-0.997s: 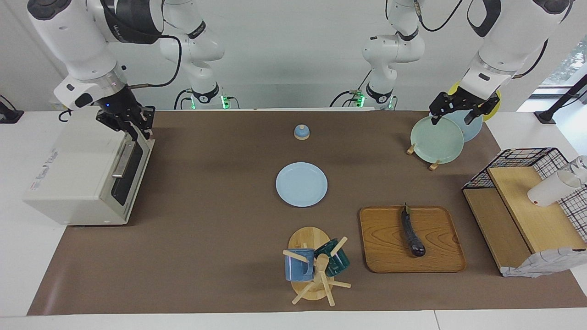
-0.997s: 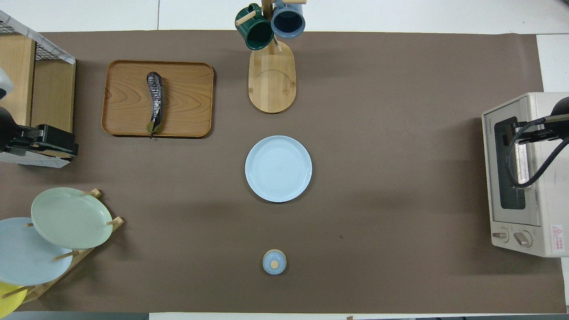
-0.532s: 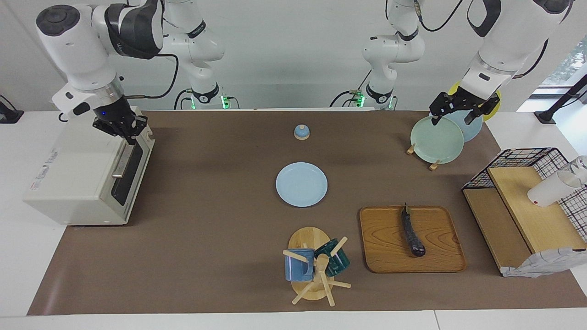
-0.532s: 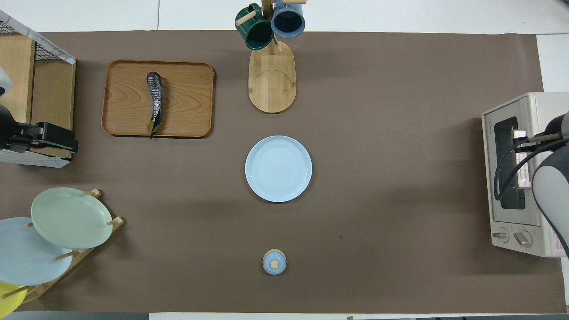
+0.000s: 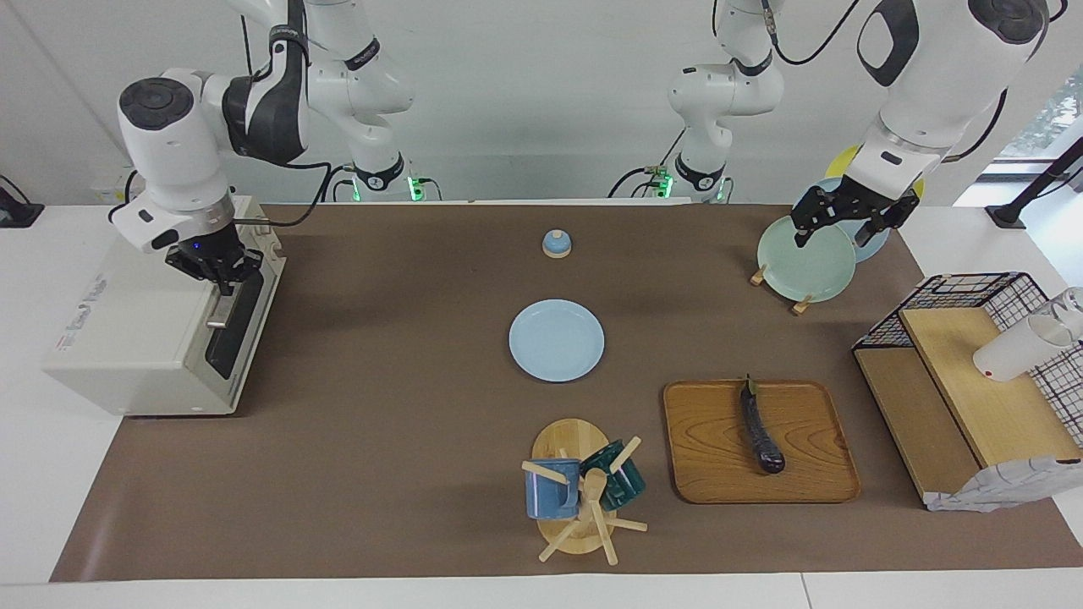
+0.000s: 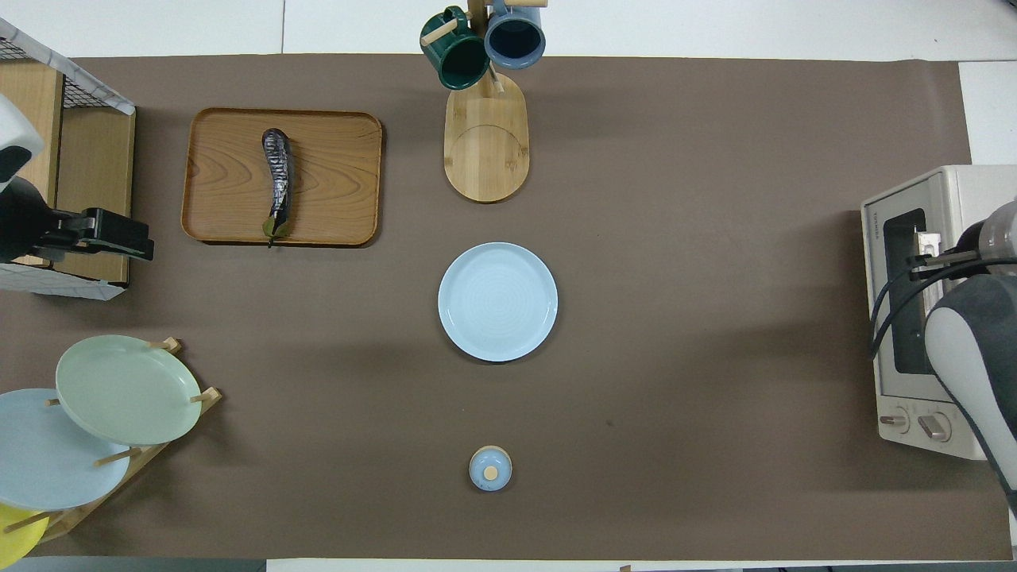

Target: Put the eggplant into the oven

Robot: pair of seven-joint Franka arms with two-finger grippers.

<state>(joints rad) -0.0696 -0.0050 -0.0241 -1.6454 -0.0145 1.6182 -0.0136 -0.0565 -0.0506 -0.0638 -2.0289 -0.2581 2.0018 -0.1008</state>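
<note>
The dark purple eggplant [image 5: 759,431] [image 6: 276,179] lies on a wooden tray [image 5: 702,457] [image 6: 334,183], with no gripper near it. The cream-white oven [image 5: 135,330] [image 6: 898,389] stands at the right arm's end of the table with its glass door closed. My right gripper [image 5: 222,286] is shut, its fingertips at the middle of the door's metal handle [image 5: 220,311]; I cannot tell if they touch it. My left gripper [image 5: 849,228] [image 6: 131,238] hangs open and holds nothing, near the wire-and-wood shelf.
A plate rack [image 6: 119,469] holds green, blue and yellow plates near the left arm. A light blue plate [image 5: 556,340] and a small lidded jar [image 5: 556,244] sit mid-table. A mug tree [image 5: 579,499] stands beside the tray. A wire-and-wood shelf [image 5: 964,397] holds a white cup.
My right gripper closed and came down from above the oven to the door's handle. The left gripper drifted slightly near the wire-and-wood shelf.
</note>
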